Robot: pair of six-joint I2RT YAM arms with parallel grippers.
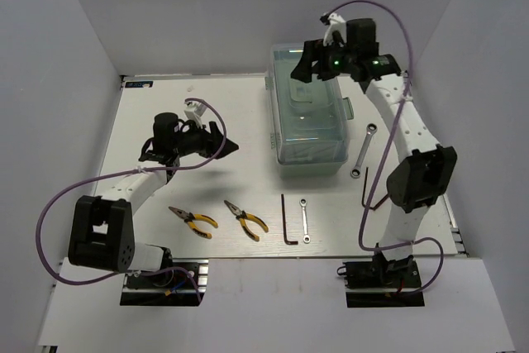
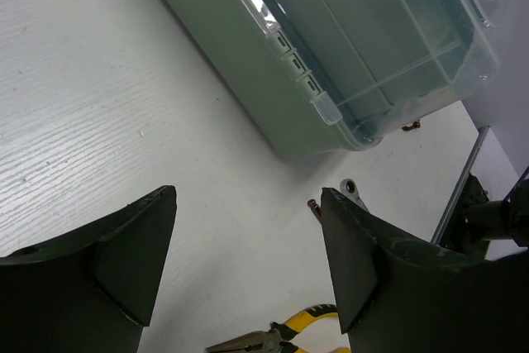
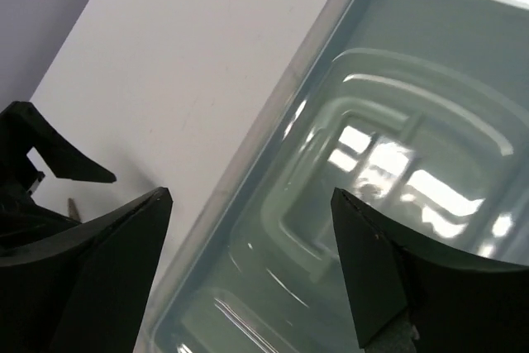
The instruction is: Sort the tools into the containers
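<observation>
Fingers of the left gripper, left of the toolbox, and the right gripper, above its shut lid, gape empty; tools lie in front, so the lid likely needs lifting squarely first.

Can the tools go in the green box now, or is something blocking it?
No. The clear lid is shut on top of the toolbox, covering its compartments, so nothing can drop in yet.
</observation>
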